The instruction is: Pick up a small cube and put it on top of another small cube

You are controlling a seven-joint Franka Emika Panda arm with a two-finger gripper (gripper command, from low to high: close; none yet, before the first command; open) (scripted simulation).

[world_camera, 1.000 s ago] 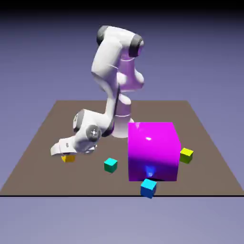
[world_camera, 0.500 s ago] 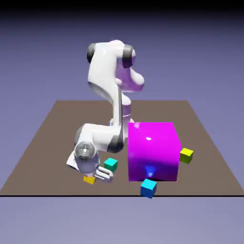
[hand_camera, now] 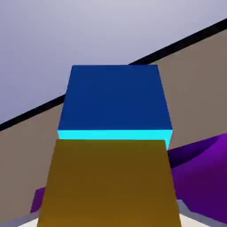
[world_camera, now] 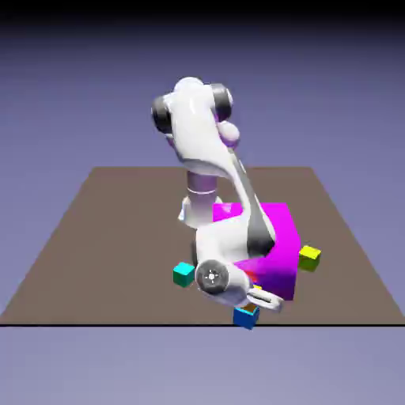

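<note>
Small cubes: four in total. One orange point(hand_camera: 111, 181), one blue point(world_camera: 246, 317), one teal point(world_camera: 183, 274) at the exterior view's left, one yellow-green point(world_camera: 309, 258) at the exterior view's right. Large magenta block point(world_camera: 281, 245): one. Table point(world_camera: 103, 253): one. Robot arm point(world_camera: 198, 134): one, with one gripper point(hand_camera: 111, 219).

This is a computer-made practice scene, a bare simulated tabletop rather than a furnished room. A white robot arm point(world_camera: 217, 150) rises from a flat brown table point(world_camera: 103, 245) before a plain blue-violet backdrop point(world_camera: 332, 95). Small plain-coloured cubes, such as the turquoise cube point(world_camera: 183, 274) and the yellow-green cube point(world_camera: 309, 258), and a large magenta block point(world_camera: 277, 245) look smooth and rendered.
</note>
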